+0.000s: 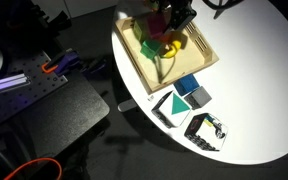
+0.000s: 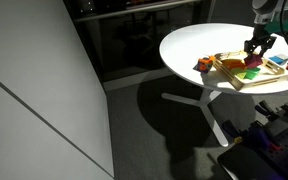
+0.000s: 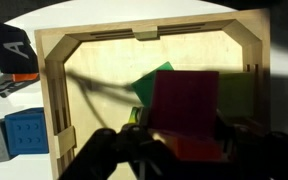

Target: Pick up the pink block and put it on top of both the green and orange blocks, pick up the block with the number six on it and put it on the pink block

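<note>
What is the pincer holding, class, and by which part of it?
The pincer holds the pink block by two opposite side faces, over the wooden tray.

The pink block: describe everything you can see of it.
The pink block is a plain magenta cube, smooth and unmarked on the faces shown; its material is unclear. In the wrist view it sits squarely between the dark fingers of the gripper, apparently gripped, over the wooden tray, partly hiding a green block behind it. Whether it rests on anything below cannot be told.
</note>
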